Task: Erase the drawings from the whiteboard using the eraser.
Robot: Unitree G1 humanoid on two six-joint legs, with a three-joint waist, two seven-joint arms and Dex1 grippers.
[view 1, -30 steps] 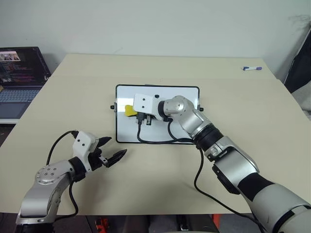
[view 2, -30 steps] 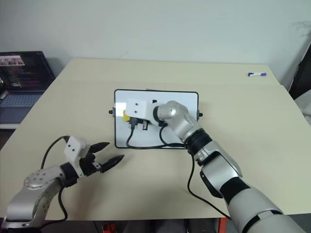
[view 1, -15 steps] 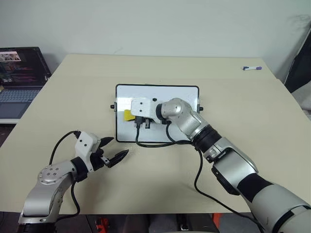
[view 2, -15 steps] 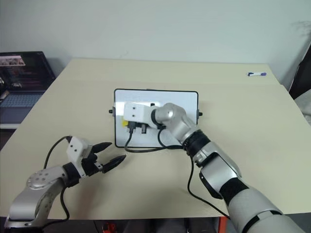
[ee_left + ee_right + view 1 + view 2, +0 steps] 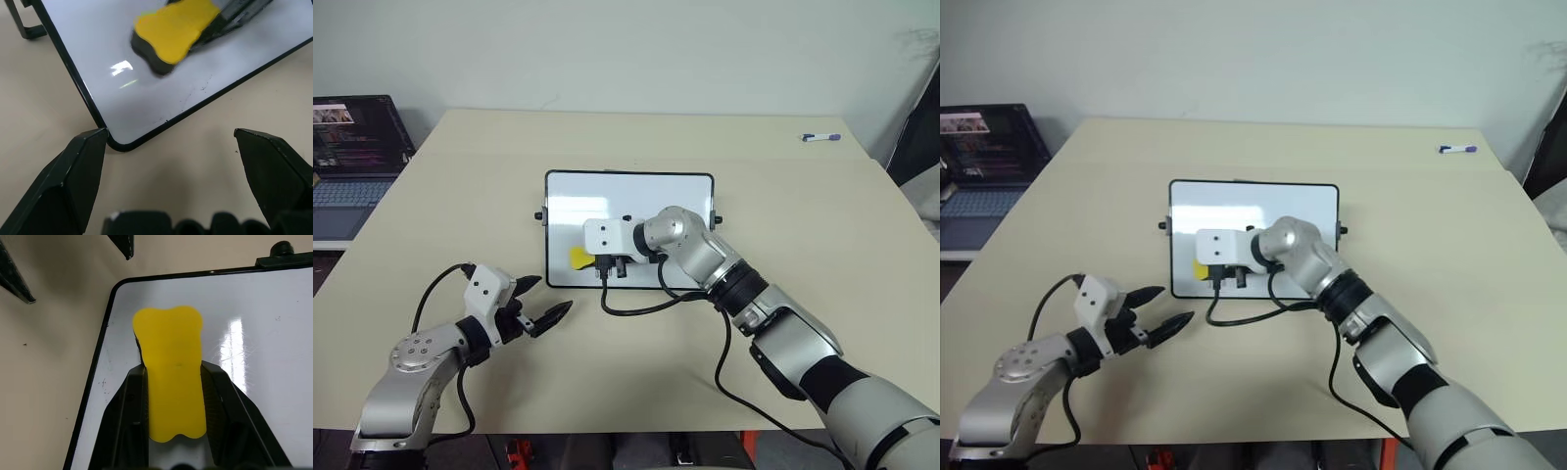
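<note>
- Wiping step under way: right gripper (image 5: 173,377), jaws clamped on the eraser (image 5: 580,258), presses it onto the whiteboard (image 5: 646,191) near its near-left corner.
- No drawings visible; next, sweep any remaining patches.
- Left gripper (image 5: 536,308) hovers over the counter (image 5: 803,225), jaws apart, empty.

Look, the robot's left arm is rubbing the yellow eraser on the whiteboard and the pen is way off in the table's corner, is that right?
Not quite: the right gripper holds the yellow eraser on the whiteboard, as the right wrist view shows. The left gripper hangs open over the table, beside the board. The pen does lie near the table's far corner.
</note>
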